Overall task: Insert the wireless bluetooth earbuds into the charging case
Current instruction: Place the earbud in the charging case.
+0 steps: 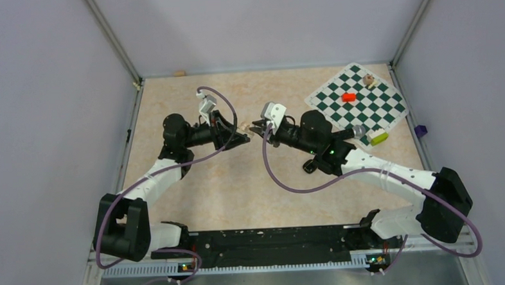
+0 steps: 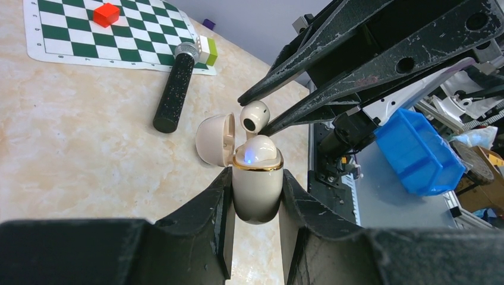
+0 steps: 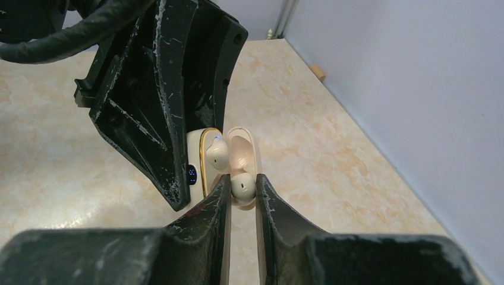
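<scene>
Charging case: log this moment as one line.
left gripper: shut on charging case | lid: open | right gripper: shut on earbud, at case mouth | other earbud: in case

A beige, marble-patterned desk (image 1: 232, 188) is seen. A green-and-white checkered mat (image 1: 328, 100) is laid flat at its far right corner. A black cylinder (image 2: 172, 92) with a silver tip is laid on the bare surface, its tip reaching the mat's near edge. A yellow-green block (image 1: 379, 137) is set just beside that tip.
</scene>
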`<state>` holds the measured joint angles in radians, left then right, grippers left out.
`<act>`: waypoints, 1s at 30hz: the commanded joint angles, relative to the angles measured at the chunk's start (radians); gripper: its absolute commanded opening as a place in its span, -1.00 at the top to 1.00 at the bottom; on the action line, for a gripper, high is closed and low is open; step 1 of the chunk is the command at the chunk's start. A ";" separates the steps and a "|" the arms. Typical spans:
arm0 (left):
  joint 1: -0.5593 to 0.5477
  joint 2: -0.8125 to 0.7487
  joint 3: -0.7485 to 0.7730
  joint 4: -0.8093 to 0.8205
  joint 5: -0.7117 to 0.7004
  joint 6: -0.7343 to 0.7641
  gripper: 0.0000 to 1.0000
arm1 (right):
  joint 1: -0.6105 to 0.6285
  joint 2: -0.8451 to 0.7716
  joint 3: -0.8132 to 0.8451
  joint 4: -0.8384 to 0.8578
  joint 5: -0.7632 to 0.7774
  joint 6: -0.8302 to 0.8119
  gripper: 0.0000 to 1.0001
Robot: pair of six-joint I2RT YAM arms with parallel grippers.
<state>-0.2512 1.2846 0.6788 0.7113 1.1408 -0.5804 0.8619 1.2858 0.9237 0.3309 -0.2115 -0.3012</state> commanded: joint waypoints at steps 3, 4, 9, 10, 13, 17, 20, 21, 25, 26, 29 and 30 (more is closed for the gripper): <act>-0.002 -0.034 -0.007 0.100 -0.005 -0.007 1.00 | 0.031 -0.003 0.066 -0.003 -0.064 0.056 0.67; -0.001 -0.034 -0.008 0.101 -0.007 -0.007 1.00 | 0.030 -0.004 0.069 -0.005 -0.065 0.060 0.63; 0.000 -0.034 -0.009 0.111 -0.005 -0.013 1.00 | 0.030 0.001 0.079 -0.016 -0.064 0.071 0.53; 0.000 -0.033 -0.009 0.114 -0.005 -0.014 1.00 | 0.031 0.003 0.081 -0.017 -0.063 0.075 0.52; 0.001 -0.035 -0.013 0.126 -0.005 -0.021 1.00 | 0.028 0.000 0.090 -0.029 -0.072 0.083 0.50; 0.007 -0.033 -0.020 0.163 -0.008 -0.051 1.00 | 0.022 -0.009 0.100 -0.040 -0.079 0.100 0.48; 0.010 -0.034 -0.024 0.183 -0.007 -0.062 1.00 | 0.012 -0.015 0.106 -0.043 -0.084 0.106 0.46; 0.010 -0.034 -0.024 0.188 -0.005 -0.062 1.00 | 0.010 -0.017 0.108 -0.044 -0.085 0.107 0.45; 0.010 -0.036 -0.028 0.198 -0.002 -0.068 1.00 | -0.005 -0.023 0.116 -0.050 -0.096 0.126 0.34; 0.010 -0.037 -0.029 0.199 0.000 -0.068 1.00 | -0.009 -0.025 0.120 -0.051 -0.099 0.130 0.32; 0.010 -0.042 -0.033 0.214 0.005 -0.074 1.00 | -0.027 -0.036 0.142 -0.066 -0.118 0.150 0.21; 0.012 -0.042 -0.034 0.220 0.008 -0.075 1.00 | -0.038 -0.041 0.154 -0.078 -0.133 0.160 0.17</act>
<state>-0.2443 1.2781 0.6483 0.8463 1.1370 -0.6407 0.8536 1.2865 0.9970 0.2546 -0.3016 -0.1867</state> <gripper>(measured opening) 0.335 0.384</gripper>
